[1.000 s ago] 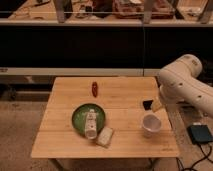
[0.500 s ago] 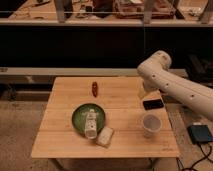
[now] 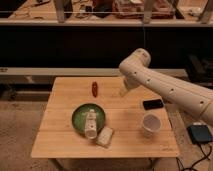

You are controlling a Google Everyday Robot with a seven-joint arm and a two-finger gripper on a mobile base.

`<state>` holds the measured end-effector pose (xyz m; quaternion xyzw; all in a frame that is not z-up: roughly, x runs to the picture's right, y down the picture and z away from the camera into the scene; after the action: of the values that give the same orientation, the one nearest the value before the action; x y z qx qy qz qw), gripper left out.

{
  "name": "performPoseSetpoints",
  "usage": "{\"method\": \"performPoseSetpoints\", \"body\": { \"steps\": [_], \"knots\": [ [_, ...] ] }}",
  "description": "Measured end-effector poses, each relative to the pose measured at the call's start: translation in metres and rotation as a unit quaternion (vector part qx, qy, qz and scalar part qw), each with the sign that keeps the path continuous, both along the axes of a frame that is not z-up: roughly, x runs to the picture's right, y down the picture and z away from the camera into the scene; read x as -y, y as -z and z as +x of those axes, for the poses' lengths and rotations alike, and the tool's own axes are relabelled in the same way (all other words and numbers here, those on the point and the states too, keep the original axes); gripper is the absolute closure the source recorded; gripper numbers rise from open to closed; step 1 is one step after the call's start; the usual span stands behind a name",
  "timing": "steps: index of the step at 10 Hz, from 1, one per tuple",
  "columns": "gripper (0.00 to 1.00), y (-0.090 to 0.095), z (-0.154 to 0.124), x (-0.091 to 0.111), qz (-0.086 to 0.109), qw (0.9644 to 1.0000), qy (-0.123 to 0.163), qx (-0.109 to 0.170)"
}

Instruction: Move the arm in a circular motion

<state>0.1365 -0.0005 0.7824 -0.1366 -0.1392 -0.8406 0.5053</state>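
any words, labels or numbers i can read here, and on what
None can be read.
The bottle on the green plate may bear a label, but it is too blurred.
The arm shows only dark dots; its pincer hangs over the back of the table.

Probably a robotics lab: cluttered shelves along the far wall, a cabled box on the floor at right, the arm with its gripper over the far side of the wooden table.

A light wooden rectangular tabletop stands on speckled beige floor. Far behind, a pale horizontal rail crosses a dark wall under a cluttered shelf. The hand hangs over the tabletop's far right.
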Motion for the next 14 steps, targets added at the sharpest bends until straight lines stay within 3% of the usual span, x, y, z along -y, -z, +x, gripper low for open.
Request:
{"method": "performPoseSetpoints", "body": {
  "steps": [3, 5, 7, 8, 9, 14],
  "knots": [
    [0.20, 0.042, -0.070, -0.029, -0.027, 0.9964, -0.002, 0.081],
    [0.20, 0.088, -0.115, -0.054, -0.040, 0.9881, -0.002, 0.149],
    [0.20, 0.116, -0.125, -0.070, -0.048, 0.9831, 0.002, 0.177],
    [0.20, 0.136, -0.114, -0.086, -0.059, 0.9811, 0.004, 0.184],
    [0.20, 0.145, -0.104, -0.093, -0.063, 0.9811, 0.007, 0.183],
    [0.20, 0.206, 0.008, -0.128, -0.090, 0.9880, 0.010, 0.125]
  ]
}}
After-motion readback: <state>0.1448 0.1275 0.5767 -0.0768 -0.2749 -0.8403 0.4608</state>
